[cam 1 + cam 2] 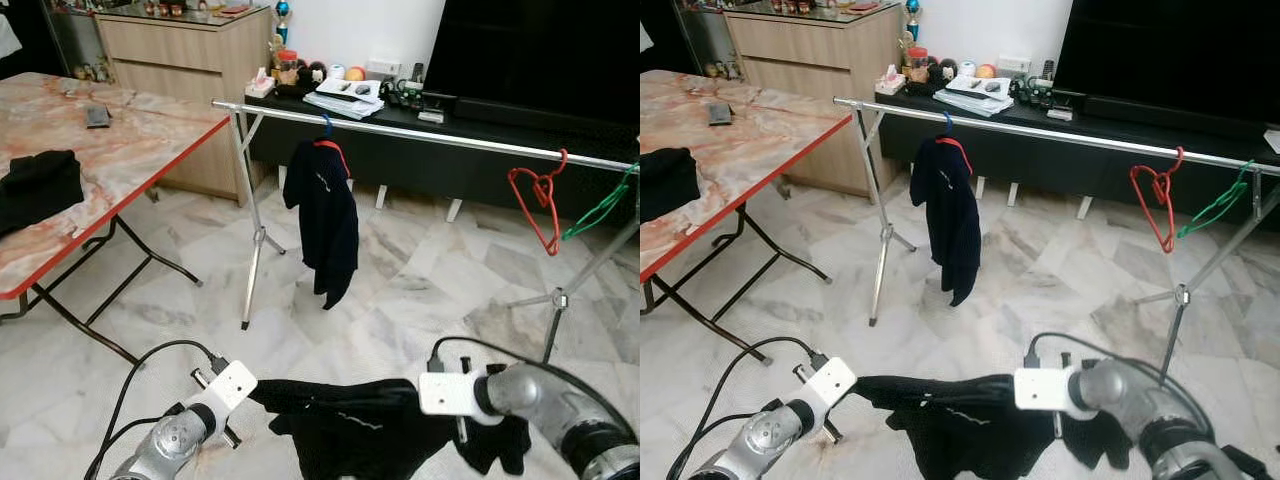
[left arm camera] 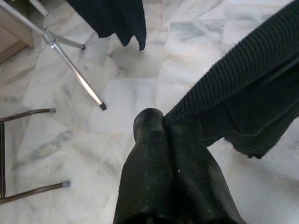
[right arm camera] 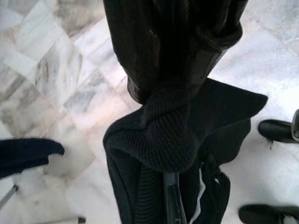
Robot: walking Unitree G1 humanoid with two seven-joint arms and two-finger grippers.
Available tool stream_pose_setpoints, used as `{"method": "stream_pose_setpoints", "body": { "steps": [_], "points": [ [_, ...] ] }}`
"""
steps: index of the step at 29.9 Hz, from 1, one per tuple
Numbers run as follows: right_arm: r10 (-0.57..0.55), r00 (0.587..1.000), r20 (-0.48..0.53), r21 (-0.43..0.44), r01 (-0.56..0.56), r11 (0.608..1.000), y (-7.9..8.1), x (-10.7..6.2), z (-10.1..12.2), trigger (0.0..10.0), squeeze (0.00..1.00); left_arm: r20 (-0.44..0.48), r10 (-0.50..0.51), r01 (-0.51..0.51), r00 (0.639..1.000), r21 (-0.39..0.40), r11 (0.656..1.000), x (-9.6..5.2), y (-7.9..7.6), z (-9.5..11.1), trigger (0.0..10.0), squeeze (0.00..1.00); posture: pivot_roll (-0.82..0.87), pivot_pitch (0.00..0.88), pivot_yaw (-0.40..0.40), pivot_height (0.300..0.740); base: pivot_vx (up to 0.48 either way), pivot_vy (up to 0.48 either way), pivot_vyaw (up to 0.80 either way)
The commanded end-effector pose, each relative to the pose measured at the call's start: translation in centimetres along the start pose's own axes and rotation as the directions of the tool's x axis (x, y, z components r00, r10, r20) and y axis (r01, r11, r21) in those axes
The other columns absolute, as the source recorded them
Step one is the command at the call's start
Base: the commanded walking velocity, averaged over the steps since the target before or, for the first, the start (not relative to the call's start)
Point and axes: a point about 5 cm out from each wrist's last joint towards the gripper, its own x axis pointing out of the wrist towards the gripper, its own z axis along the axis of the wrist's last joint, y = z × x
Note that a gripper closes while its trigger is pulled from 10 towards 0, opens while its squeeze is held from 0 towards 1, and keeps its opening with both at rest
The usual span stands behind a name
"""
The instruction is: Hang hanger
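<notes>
Hanger, dark, its shaft (image 3: 172, 198) showing inside a black knit garment (image 1: 370, 425) stretched low over the marble floor (image 1: 420, 270) between both grippers. Left gripper (image 2: 163, 128): fingers together, pinching the garment's ribbed edge. Right gripper (image 3: 175, 91): fingers clamped on a bunched fold. Beyond: clothes rail (image 1: 420, 131) carrying a dark shirt (image 1: 325, 220) near its left end, a red hanger (image 1: 535, 200) and green hanger (image 1: 600, 205) near its right end. Left: folding table (image 1: 120, 150).

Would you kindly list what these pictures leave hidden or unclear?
- Right gripper: the black knitted garment bunches over its fingertips in the right wrist view.
- Most of the hanger's shape inside that garment: fabric hides it.
- Small ornaments on the wooden cabinet: too small in both eye views.
</notes>
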Motion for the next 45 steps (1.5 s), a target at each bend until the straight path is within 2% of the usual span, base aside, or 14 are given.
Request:
{"method": "stream_pose_setpoints", "body": {
  "steps": [1,6,12,15,23,30,34,37,38,39,40,41,42,45],
  "points": [
    [-0.002,0.992,-0.125,0.019,0.004,1.0,0.7,-0.2,-2.0,10.0,0.0,-0.017,0.067,-0.067,0.998,-0.018,0.998,-0.6,2.5,-0.2,0.0,0.0,0.07,0.03,-0.032,0.74,0.0,0.0,0.0],
    [-0.082,0.985,-0.152,0.066,0.092,0.994,0.8,0.8,-1.6,10.0,0.0,0.019,0.025,-0.025,1.0,-0.015,1.0,-0.4,2.7,0.8,0.0,0.0,0.08,0.028,-0.03,0.74,0.0,0.0,0.0],
    [-0.214,0.97,-0.12,0.234,0.237,0.943,0.8,2.5,0.2,10.0,0.0,0.059,-0.045,0.048,0.997,-0.05,0.998,-0.3,2.7,2.1,0.0,0.0,0.09,0.027,-0.028,0.74,0.0,0.0,0.0],
    [-0.193,0.98,-0.041,0.333,0.195,0.923,1.4,3.5,1.9,10.0,0.0,0.1,-0.054,0.061,0.994,-0.07,0.996,-0.3,3.3,3.4,0.0,0.0,0.1,0.026,-0.027,0.74,0.0,0.0,0.0],
    [-0.092,0.994,0.053,0.411,0.062,0.909,2.5,4.6,3.6,10.0,0.0,0.166,-0.092,0.108,0.982,-0.09,0.99,-0.3,3.6,5.8,0.0,0.0,0.11,0.021,-0.034,0.74,0.0,0.0,0.0],
    [-0.237,0.971,0.02,0.522,0.192,0.831,1.0,4.6,4.4,10.0,0.0,0.241,-0.231,0.256,0.943,-0.08,0.963,-1.1,2.5,8.6,0.0,0.0,0.12,0.024,-0.039,0.74,0.0,0.0,0.0],
    [-0.329,0.943,0.045,0.626,0.23,0.745,-0.2,4.4,5.2,10.0,0.0,0.289,-0.333,0.365,0.898,-0.066,0.929,-2.4,2.1,10.1,0.0,0.0,0.13,0.027,-0.043,0.74,0.0,0.0,0.0],
    [-0.349,0.935,0.061,0.642,0.231,0.731,-0.5,4.4,5.5,10.0,0.0,0.305,-0.357,0.393,0.883,-0.064,0.917,-2.8,1.9,10.5,0.0,0.0,0.14,0.027,-0.043,0.74,0.0,0.0,0.0],
    [-0.358,0.929,0.088,0.666,0.212,0.715,-0.8,4.3,5.9,10.0,0.0,0.317,-0.376,0.415,0.871,-0.062,0.908,-3.0,1.7,10.9,2.5,0.0,0.13,0.028,-0.044,0.74,0.0,0.0,0.0],
    [-0.363,0.927,0.099,0.675,0.206,0.709,-0.9,4.3,6.1,10.0,0.0,0.323,-0.386,0.426,0.864,-0.061,0.903,-3.2,1.6,11.1,2.5,0.0,0.13,0.028,-0.044,0.74,0.0,0.0,0.0],
    [-0.369,0.921,0.122,0.688,0.189,0.701,-1.1,4.2,6.4,10.0,0.0,0.334,-0.404,0.445,0.851,-0.053,0.894,-3.4,1.5,11.4,5.8,0.0,0.13,0.027,-0.044,0.74,0.0,0.0,0.0],
    [-0.369,0.921,0.122,0.688,0.189,0.701,-1.1,4.2,6.4,10.0,0.0,0.334,-0.404,0.445,0.851,-0.053,0.894,-3.4,1.5,11.4,5.8,0.0,0.13,0.027,-0.044,0.74,0.0,0.0,0.0],
    [-0.369,0.92,0.129,0.691,0.184,0.699,-1.1,4.2,6.5,10.0,0.0,0.335,-0.408,0.449,0.849,-0.052,0.892,-3.5,1.5,11.4,10.0,0.0,0.13,0.027,-0.043,0.74,0.0,0.0,0.0],
    [-0.373,0.915,0.153,0.713,0.159,0.683,-1.2,4.2,6.7,10.0,0.0,0.345,-0.414,0.458,0.842,-0.053,0.888,-3.8,1.5,11.8,10.0,0.0,0.13,0.025,-0.041,0.74,0.0,0.0,0.0]
  ]
}}
